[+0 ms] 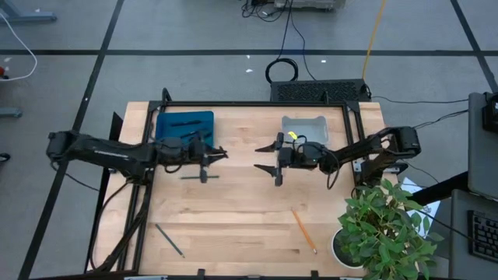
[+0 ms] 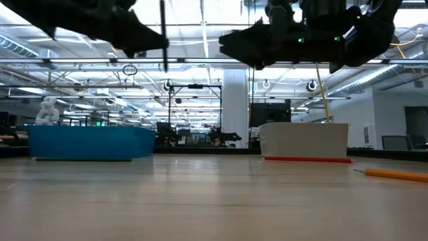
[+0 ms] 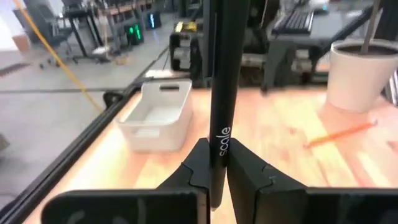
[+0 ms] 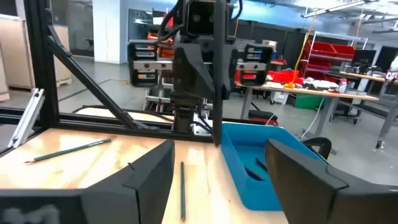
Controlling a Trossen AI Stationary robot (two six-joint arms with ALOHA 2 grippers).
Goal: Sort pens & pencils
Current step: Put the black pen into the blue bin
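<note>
Pinching a black pen (image 3: 219,106) in my left gripper (image 3: 212,171) above the table (image 1: 233,222), my right gripper (image 4: 221,168) spread wide, facing it.

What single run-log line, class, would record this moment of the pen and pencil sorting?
left gripper: shut on black pen, mid-table, raised | right gripper: open, empty, facing it | blue bin: holds pens | orange pencil: on table

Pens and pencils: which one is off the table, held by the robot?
The black pen, clamped upright in the left gripper. The orange pencil lies on the table.
</note>
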